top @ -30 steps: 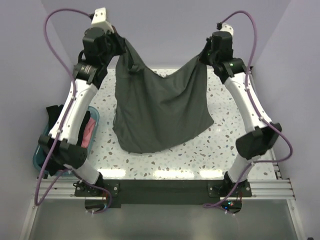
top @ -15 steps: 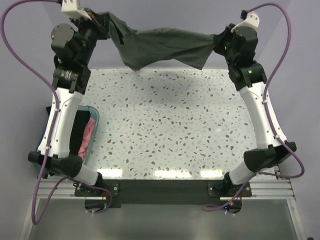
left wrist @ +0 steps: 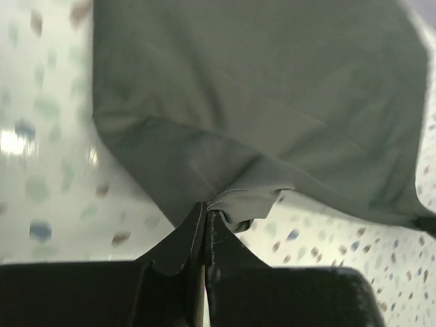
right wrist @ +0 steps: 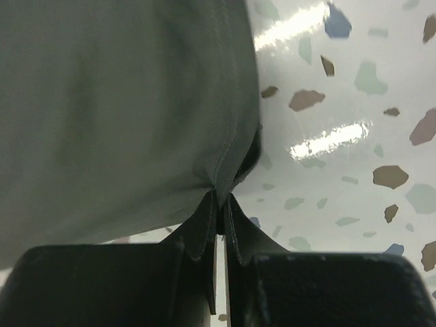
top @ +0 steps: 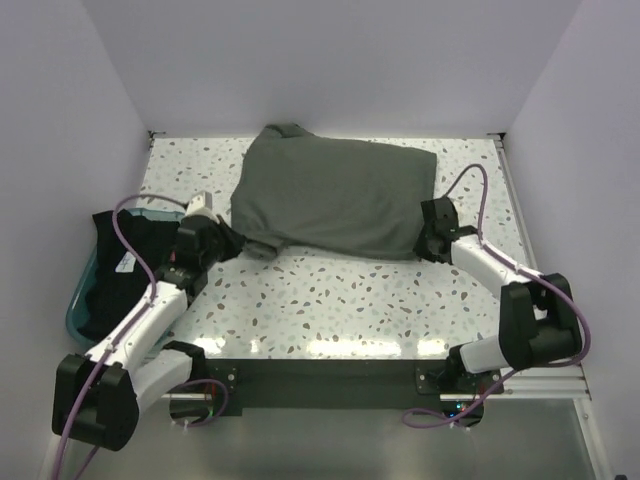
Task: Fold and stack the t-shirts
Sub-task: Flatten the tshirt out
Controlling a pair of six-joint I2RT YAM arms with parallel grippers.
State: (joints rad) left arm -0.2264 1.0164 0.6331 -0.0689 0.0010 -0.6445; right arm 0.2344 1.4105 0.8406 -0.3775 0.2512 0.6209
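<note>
One olive shirt, laid flat on the far half of the table, well apart from the tub.

Position: long axis runs left to right, across the table. The near edge spans the two arms. The whole body of the cloth lies beyond the fingers, toward the far wall.

Left fingers: low at the near-left corner, pressed together on a bunched fold of hem. The left wrist view shows the pinch, with cloth fanning away from it.

Right fingers: low at the near-right corner, pressed together on the seam edge; confirmed in the right wrist view.

Reach: each arm is nearest its own corner; neither is better placed for the middle.

Condition: mostly smooth, dull grey-green and matte. There is a rumple at the far-left end, likely the collar or a sleeve. The near-left corner is puckered where it is held, and the right edge is rounded over. No sleeve is laid out distinctly.

One black shirt, heaped in the tub at the left edge, unfolded.

Status, judged: spread, not yet folded. Any fold likely carries the held near edge away from the arms, over the cloth.
</note>
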